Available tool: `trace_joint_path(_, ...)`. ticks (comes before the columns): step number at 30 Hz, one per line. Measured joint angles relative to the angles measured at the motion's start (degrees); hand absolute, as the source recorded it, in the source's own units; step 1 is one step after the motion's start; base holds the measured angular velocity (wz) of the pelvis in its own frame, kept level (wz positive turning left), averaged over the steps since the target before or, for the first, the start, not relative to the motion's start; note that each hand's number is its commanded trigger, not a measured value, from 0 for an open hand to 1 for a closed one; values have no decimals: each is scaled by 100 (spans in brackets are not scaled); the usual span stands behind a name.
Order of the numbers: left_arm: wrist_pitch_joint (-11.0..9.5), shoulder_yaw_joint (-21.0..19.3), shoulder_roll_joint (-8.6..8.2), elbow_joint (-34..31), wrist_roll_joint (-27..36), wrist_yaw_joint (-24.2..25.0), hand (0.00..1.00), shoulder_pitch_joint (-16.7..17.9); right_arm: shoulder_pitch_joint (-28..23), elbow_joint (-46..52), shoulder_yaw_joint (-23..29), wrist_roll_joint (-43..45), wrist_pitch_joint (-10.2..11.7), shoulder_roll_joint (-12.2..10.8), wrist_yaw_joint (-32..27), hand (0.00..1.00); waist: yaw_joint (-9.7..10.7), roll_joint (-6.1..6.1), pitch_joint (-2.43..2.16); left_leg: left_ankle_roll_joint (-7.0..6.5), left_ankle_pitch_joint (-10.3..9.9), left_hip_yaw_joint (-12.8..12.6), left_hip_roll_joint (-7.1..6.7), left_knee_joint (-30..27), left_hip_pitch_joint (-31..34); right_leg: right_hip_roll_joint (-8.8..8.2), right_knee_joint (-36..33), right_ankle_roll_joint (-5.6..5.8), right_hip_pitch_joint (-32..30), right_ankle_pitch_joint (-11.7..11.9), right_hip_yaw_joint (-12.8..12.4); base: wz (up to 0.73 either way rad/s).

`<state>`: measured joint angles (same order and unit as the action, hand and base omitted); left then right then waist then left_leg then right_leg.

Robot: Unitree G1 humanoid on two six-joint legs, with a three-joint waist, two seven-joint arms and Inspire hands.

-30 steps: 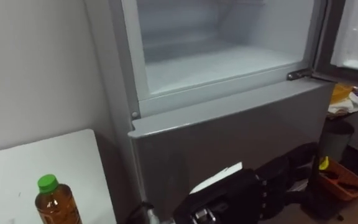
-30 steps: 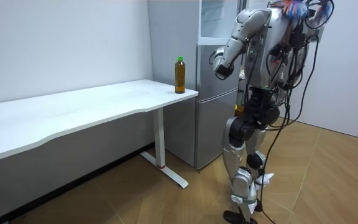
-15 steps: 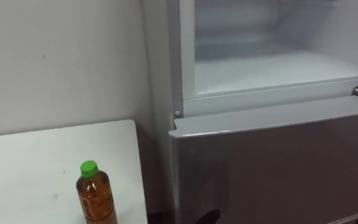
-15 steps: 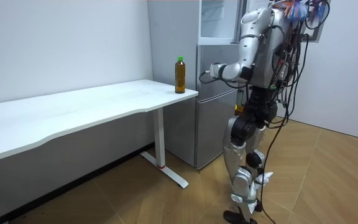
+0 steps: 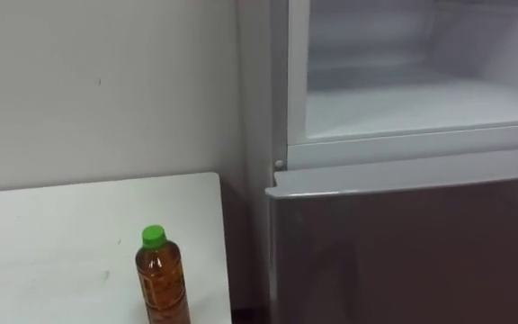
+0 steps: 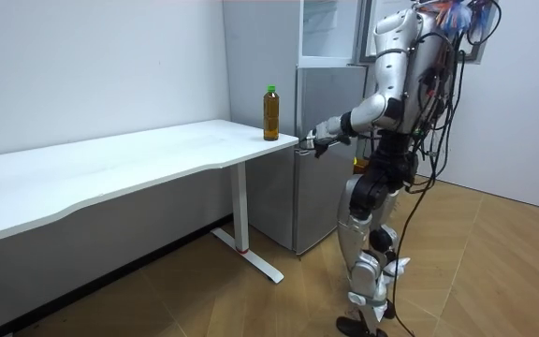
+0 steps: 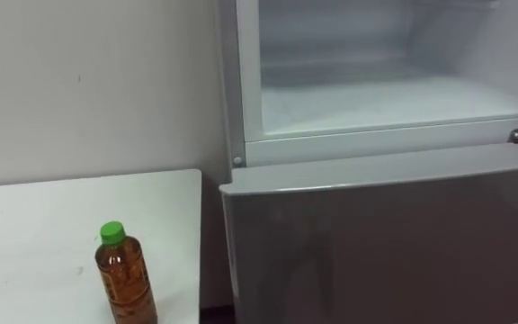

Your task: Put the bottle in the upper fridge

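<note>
At table (image 5: 61, 225) corner beside fridge (image 5: 403, 234) | bottle (image 5: 162, 279) upright, ungrasped | left hand (image 6: 321, 142) stretched toward it, fingers open | risk: bottle knocked off edge by glancing reach

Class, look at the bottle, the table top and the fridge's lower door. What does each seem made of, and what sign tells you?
Bottle: probably clear plastic, as amber liquid shows through; the green cap looks plastic too. Table top: smooth matt white, perhaps laminate. Lower door: silver-grey with a soft sheen, seemingly painted metal.
</note>
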<state>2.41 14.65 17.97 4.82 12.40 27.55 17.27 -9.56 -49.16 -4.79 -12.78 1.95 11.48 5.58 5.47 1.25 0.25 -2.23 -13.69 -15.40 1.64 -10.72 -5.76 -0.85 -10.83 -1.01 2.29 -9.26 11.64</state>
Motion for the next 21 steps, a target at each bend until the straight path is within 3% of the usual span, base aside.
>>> trace_joint_path(2, -56, -155, -104, 493, -196, -178, 0, 144, -167, 427, -1, 1, 3, 0, -37, 0, -22, 9, 24, 1, -1, 27, -14, 33, -85, 1, -1, 7, 71, -26, -20, -4)
trace_joint_path(5, -283, -345, -327, 1309, -320, -463, 0, 199, -199, 525, -2, 70, 111, -11, -46, 0, -115, -3, 20, 1, -2, 56, -25, 49, -87, 1, 5, 12, 61, -37, -28, 0)
trace_joint_path(7, -306, -411, -377, 1685, -421, -648, 0, 290, -241, 588, -5, 62, 143, -11, -57, 0, -134, -14, 16, 1, -2, 68, -29, 71, -87, 2, 17, 17, 58, -41, -13, 2)
trace_joint_path(11, -473, -524, -452, 2531, -438, -869, 0, 310, -339, 589, -40, 129, 225, -27, -90, 0, -276, -3, -24, 4, -4, 84, -32, 88, -100, 3, 19, 21, 73, -41, 14, 1)
trace_joint_path(14, -676, -691, -637, 3275, -524, -1186, 0, 272, -439, 415, -82, 136, 360, -91, -26, 0, -368, 34, -40, 5, -5, 160, -41, 80, -86, -19, 21, 23, 113, -42, 115, 9)
trace_joint_path(18, -783, -767, -727, 3840, -515, -1453, 0, 200, -419, 221, -82, 137, 370, -120, 77, 0, -443, 76, -1, 5, -7, 176, -46, 87, -77, -28, 20, 27, 130, -56, 131, 3)
trace_joint_path(21, -830, -819, -791, 3969, -515, -1593, 0, 182, -408, 259, -77, 130, 376, -161, 133, 0, -443, 93, -2, 3, -8, 227, -54, 86, -40, -50, 33, 27, 107, -68, 185, 9)
